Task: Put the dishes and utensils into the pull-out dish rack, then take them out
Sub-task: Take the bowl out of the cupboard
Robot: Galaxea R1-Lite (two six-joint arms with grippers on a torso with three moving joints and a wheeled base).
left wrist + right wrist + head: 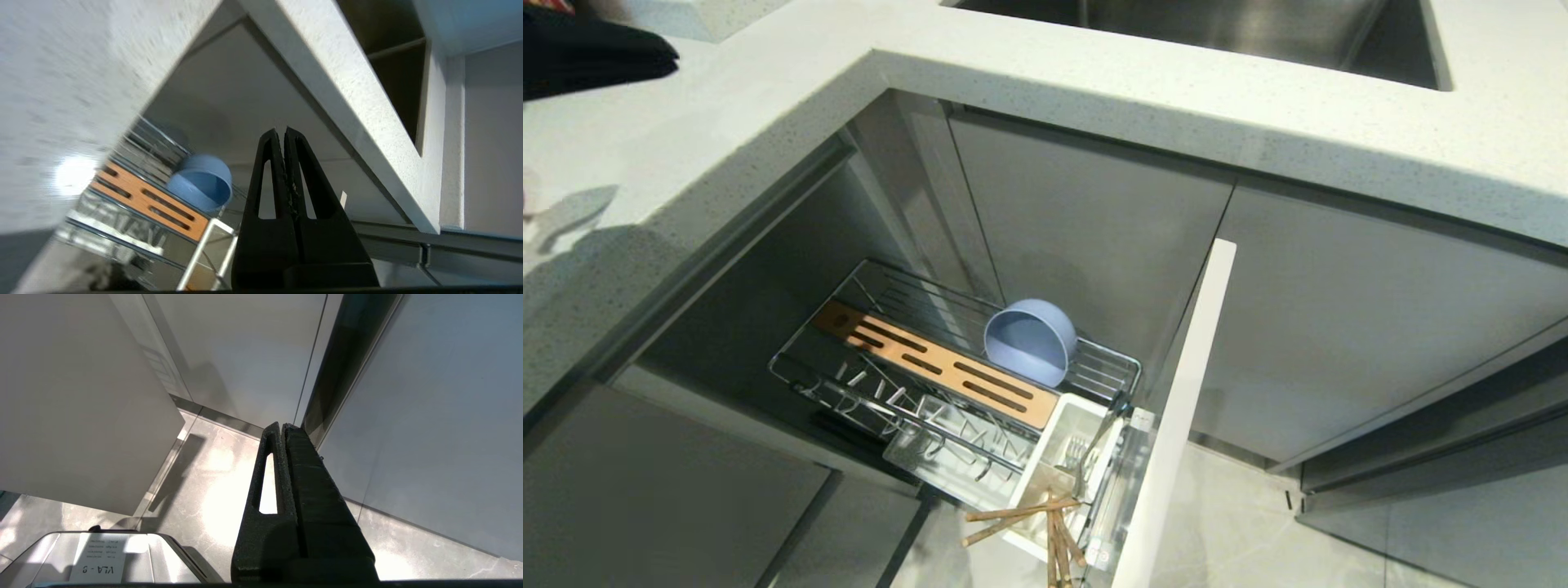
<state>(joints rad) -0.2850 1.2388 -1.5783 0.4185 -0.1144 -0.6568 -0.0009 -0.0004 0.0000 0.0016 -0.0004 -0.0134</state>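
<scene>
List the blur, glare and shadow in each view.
Head view: sharp overall, with a soft shadow on the countertop at left. Left wrist view: the countertop's near face is smeared by motion blur, with a bright glare spot beside the wooden strip; the blue bowl is soft. Right wrist view: strong glare on the floor.

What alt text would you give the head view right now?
A pull-out dish rack stands open below a speckled countertop, with a pale-blue bowl on its side behind the wooden strip. Chopsticks and a fork sit in the white cutlery cup. A black gripper is visible at the top left.
</scene>
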